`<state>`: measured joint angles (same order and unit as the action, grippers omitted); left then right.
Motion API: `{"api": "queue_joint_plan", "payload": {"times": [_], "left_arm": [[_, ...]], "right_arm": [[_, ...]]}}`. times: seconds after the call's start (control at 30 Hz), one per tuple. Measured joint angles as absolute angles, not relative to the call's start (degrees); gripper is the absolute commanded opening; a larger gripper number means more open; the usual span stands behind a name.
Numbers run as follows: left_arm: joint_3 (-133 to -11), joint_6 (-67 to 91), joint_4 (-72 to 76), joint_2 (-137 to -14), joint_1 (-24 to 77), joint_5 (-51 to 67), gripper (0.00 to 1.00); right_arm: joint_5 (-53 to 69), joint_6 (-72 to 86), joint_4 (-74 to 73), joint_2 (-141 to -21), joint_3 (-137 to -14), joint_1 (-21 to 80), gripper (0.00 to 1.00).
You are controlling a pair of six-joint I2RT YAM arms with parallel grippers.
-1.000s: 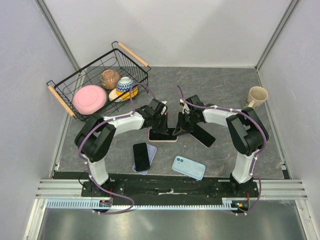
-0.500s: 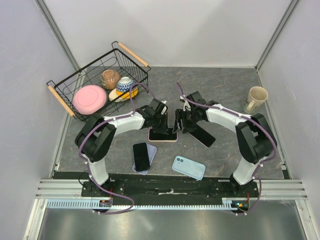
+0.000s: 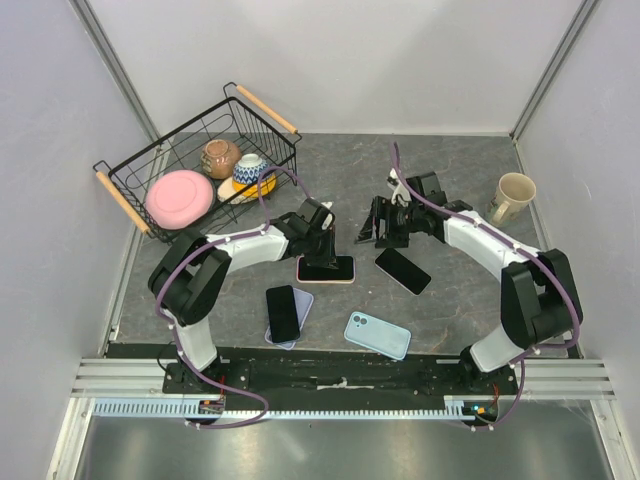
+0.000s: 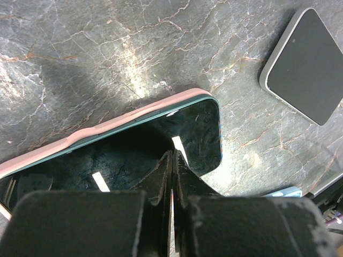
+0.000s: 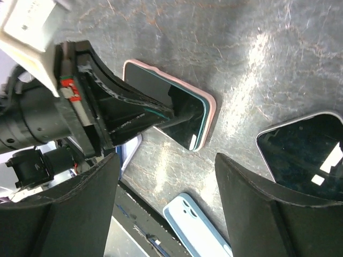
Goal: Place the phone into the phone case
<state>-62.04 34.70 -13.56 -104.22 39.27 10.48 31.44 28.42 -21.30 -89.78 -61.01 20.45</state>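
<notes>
A dark-screened phone (image 3: 330, 268) lies face up inside a pink phone case (image 3: 300, 272) at the middle of the table; the case's rim (image 4: 107, 126) runs along its far edge. My left gripper (image 3: 324, 250) is shut, its tips (image 4: 172, 156) resting on the phone's glass with nothing between them. My right gripper (image 3: 378, 228) hangs open to the right of the cased phone, apart from it and empty. In the right wrist view, that phone (image 5: 187, 115) shows between my wide fingers (image 5: 80, 203), with the left gripper (image 5: 123, 115) on top of it.
A second bare black phone (image 3: 403, 270) lies right of the cased one. A light blue case (image 3: 377, 335) lies camera side up near the front. A third phone rests on a lavender case (image 3: 284, 313). A wire basket (image 3: 130, 205) of dishes stands back left, a mug (image 3: 513, 193) far right.
My right gripper has opened, let go of the cased phone's right end and drawn back to the right. The left gripper stays shut on the screen.
</notes>
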Motion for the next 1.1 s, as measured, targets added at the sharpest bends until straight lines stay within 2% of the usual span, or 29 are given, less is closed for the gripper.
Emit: {"api": "queue_joint_plan", "payload": {"times": [0.33,0.4,0.63,0.67,0.7,1.1], "left_arm": [[-61.3,34.7,-12.9,-103.7,39.3,10.1,0.02],[-61.0,34.7,-12.8,-103.5,39.3,10.0,0.02],[-60.4,34.7,-12.3,-103.1,39.2,9.5,0.02],[-60.4,34.7,-12.3,-103.1,39.2,9.5,0.02],[-60.3,34.7,-12.3,-103.0,39.2,9.5,0.02],[-60.3,34.7,-12.3,-103.0,39.3,9.3,0.02]], "right_arm": [[32.6,28.8,-18.3,-94.5,-56.7,21.0,0.65],[32.3,28.8,-17.8,-96.0,-56.7,21.6,0.57],[31.6,29.2,-16.3,-102.3,-56.5,24.7,0.47],[31.6,29.2,-16.2,-102.9,-56.3,25.0,0.41],[31.8,29.5,-16.0,-103.5,-56.0,25.3,0.40],[34.1,30.4,-13.7,-105.6,-55.7,26.1,0.28]]}}
